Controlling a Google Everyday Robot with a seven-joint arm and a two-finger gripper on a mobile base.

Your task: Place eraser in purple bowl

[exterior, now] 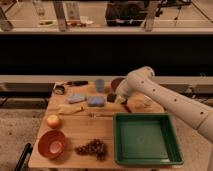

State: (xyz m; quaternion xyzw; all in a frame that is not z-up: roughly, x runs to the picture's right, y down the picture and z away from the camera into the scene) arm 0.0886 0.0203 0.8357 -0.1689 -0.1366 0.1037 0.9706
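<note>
The eraser (111,97) is a small black block seen against the wooden table (75,131), just right of a blue pad. The purple bowl (116,82) stands at the back of the table, directly behind the eraser, and my white arm partly covers it. My gripper (120,100) is raised over the table, right beside the eraser in the picture, on its right side, and just in front of the bowl. I cannot tell whether it touches or holds the eraser.
Two blue-grey pads (76,98) (96,101) and a blue cup (100,85) lie left of the eraser. A green tray (145,138) fills the front right. An orange bowl (52,144), a peach-coloured fruit (53,120), grapes (93,148) and a yellowish item (69,109) are at the left.
</note>
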